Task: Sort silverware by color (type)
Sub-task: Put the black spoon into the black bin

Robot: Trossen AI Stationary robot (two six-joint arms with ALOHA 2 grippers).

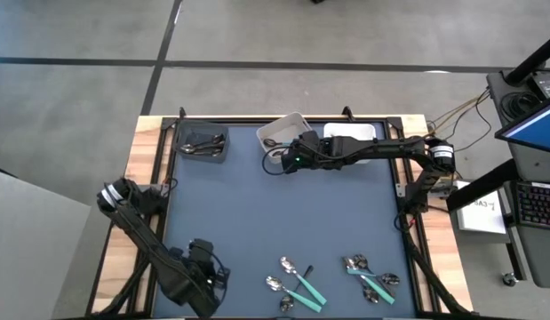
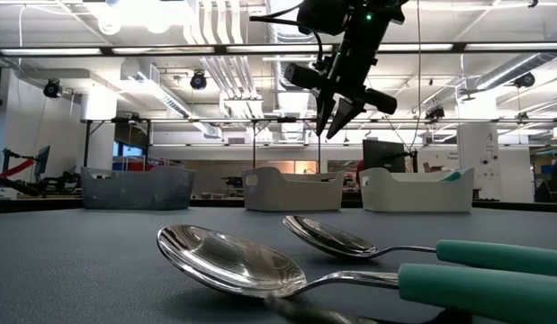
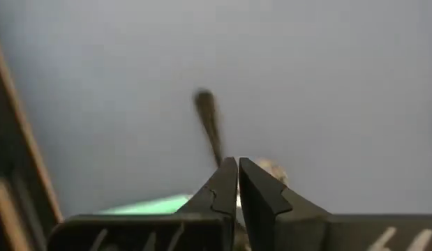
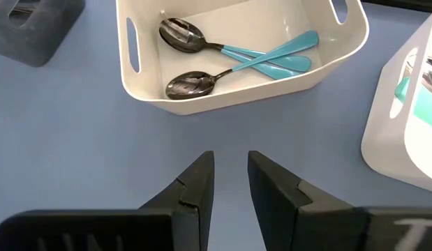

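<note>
Over the far middle of the table, the right gripper (image 1: pixel 276 158) hung with its fingers a little apart and empty, just beside a white bin (image 4: pixel 202 90) holding three teal-handled spoons (image 4: pixel 233 52). At the near left, the left gripper (image 3: pixel 238 183) had its fingers pressed together. More teal-handled silverware (image 1: pixel 297 283) lay on the near mat, right of that gripper. A dark grey bin (image 1: pixel 203 144) sat at far left.

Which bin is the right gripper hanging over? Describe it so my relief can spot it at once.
Look along the table's far edge, where three bins stand in a row. The right gripper hangs just short of the middle bin, a white one turned askew. It alone shows three teal-handled spoons lying crossed.
</note>
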